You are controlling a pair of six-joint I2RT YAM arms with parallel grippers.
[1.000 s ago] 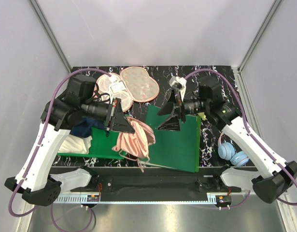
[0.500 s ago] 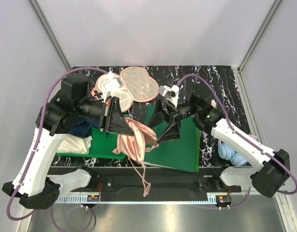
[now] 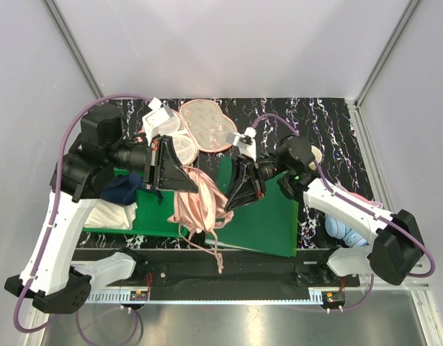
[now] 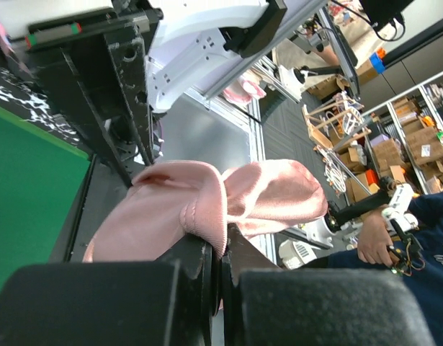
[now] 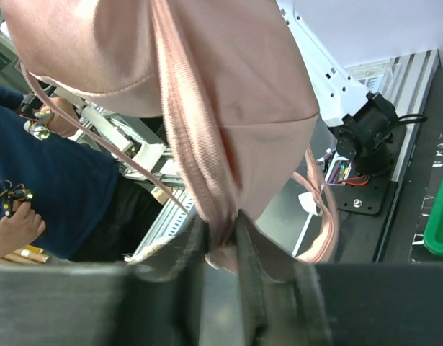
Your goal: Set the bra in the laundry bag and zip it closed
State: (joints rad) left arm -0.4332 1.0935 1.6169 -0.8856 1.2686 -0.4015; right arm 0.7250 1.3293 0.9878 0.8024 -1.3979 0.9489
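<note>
Right gripper (image 3: 230,204), newly arrived, is pinching the bra (image 3: 198,210) alongside the clamped left gripper (image 3: 194,189), readying transfer to the laundry bag (image 3: 207,126) at twelve o'clock.

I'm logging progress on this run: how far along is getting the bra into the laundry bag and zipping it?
Done: the left gripper and right gripper are both shut on the bra, holding it up between them. In hand: the transfer. Left: the laundry bag lies open at the table's far side, bra not inside, zipper undone.
</note>
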